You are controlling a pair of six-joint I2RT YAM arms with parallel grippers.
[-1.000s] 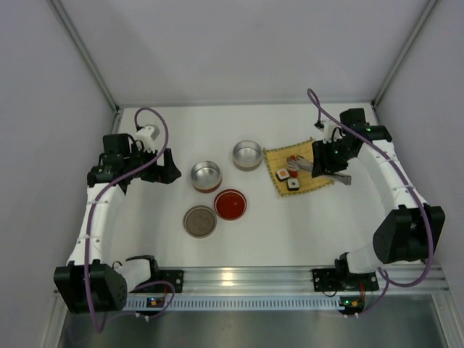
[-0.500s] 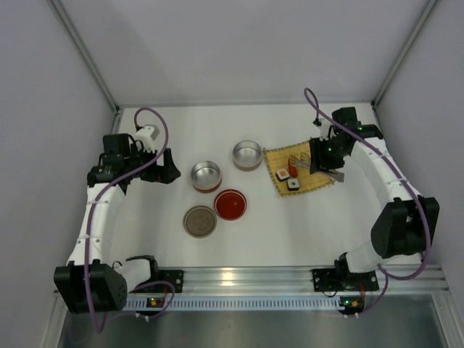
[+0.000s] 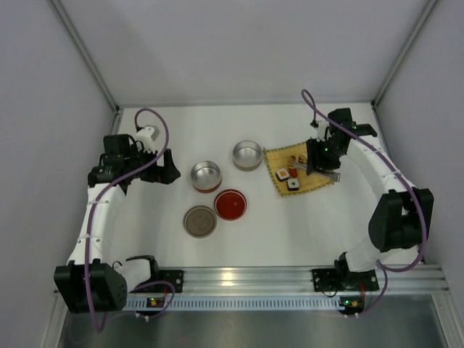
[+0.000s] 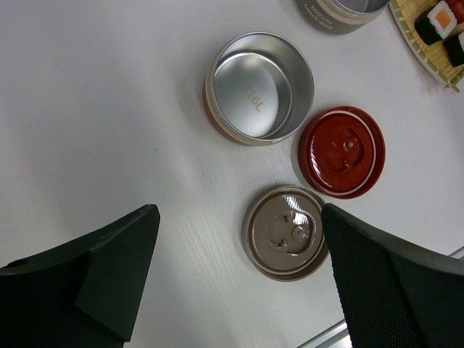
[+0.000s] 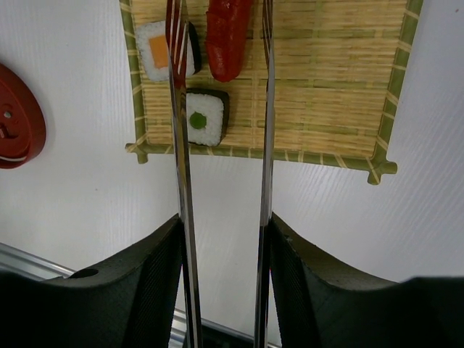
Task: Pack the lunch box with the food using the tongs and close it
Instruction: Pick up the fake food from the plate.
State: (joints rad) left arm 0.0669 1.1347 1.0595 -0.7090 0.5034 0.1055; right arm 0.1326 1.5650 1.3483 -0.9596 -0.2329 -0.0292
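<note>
In the right wrist view the top edge cuts off the far side of the bamboo mat (image 5: 326,87), the red piece (image 5: 226,36) on it and the tips of the tongs (image 5: 179,145) over it. Left of the mat, the red lid (image 5: 18,119) is half cut by the left edge.

White arms (image 3: 92,212), black joints (image 3: 397,232), purple cables (image 3: 161,123)
</note>
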